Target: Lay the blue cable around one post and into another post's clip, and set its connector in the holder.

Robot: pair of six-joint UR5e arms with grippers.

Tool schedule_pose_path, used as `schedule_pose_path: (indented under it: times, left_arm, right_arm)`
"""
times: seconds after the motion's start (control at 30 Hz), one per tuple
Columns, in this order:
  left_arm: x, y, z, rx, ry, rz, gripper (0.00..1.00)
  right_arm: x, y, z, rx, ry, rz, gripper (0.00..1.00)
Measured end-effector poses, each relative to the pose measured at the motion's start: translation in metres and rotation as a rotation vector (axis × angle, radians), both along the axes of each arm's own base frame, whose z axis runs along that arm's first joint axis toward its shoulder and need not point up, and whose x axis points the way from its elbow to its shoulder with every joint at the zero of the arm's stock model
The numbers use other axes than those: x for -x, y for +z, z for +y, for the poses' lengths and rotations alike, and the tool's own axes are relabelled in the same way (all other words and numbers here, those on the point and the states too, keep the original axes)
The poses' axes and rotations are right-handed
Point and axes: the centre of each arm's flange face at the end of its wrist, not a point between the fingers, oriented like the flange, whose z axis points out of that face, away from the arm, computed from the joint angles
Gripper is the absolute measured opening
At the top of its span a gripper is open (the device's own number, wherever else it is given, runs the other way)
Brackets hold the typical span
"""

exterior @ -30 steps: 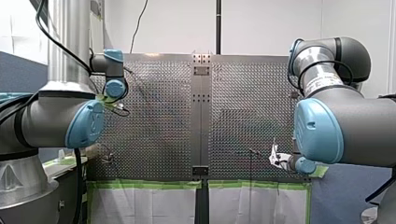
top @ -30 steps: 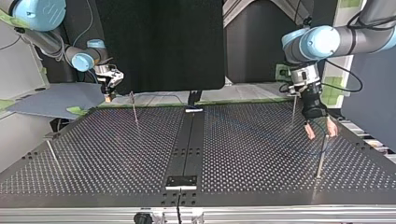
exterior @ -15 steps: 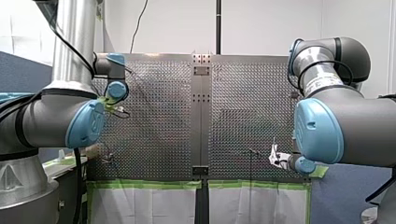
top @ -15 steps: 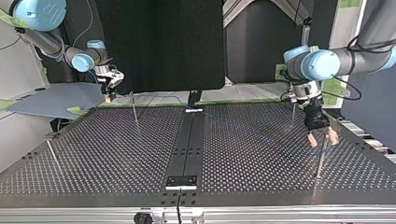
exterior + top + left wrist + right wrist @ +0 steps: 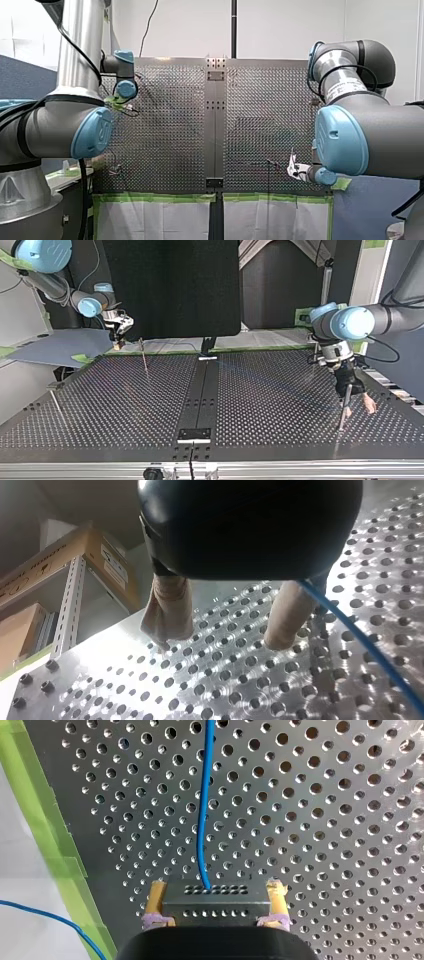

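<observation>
- Perforated metal counter (image 5: 125, 405) with a black strip (image 5: 200, 400) down the middle. Dark panel (image 5: 170, 285) behind the far edge.
- Nearest in top view: small bracket (image 5: 195, 434) at the strip's near end.
- Near, at top view's right: thin near post (image 5: 342, 417). My left gripper (image 5: 358, 410) is right at it, beige pads (image 5: 370, 404) spread apart, nothing between them.
- The near post overlaps the other pad in that view. Can't tell if they touch.
- Left wrist view: only bare counter shows in the gap btwn the pads. Blue cable (image 5: 360, 640) comes out from under the gripper body just beside one pad, outside the gap, and runs off low over the holes.
- Mid, at top view's left: side post (image 5: 56, 407) near the counter's side edge, well apart from both grippers.
- Further back: far post (image 5: 144, 357) close to the far edge.
- Farthest, at top view's left: my right gripper (image 5: 116, 344) at the far edge, near the far post but not touching it.
- Right wrist view: yellow pads (image 5: 156, 897) are clamped on both sides of the grey connector (image 5: 215, 900). The cable leaves the connector's front face and runs straight ahead over the counter.
- Same view: green tape (image 5: 55, 820) along the counter's edge, and a 2nd stretch of blue cable lies past it, off the counter.
</observation>
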Motion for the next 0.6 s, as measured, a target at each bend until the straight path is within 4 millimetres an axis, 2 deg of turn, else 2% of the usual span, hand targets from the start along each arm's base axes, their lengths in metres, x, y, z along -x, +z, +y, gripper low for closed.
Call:
schedule_pose_path:
  times: [0.6]
  left_arm:
    - [0.0024,-0.0034,-0.0016,-0.030,0.026,0.053,1.00]
  right_arm:
    - [0.0015,0.0000,-0.0005,-0.001,-0.005,0.000,0.00]
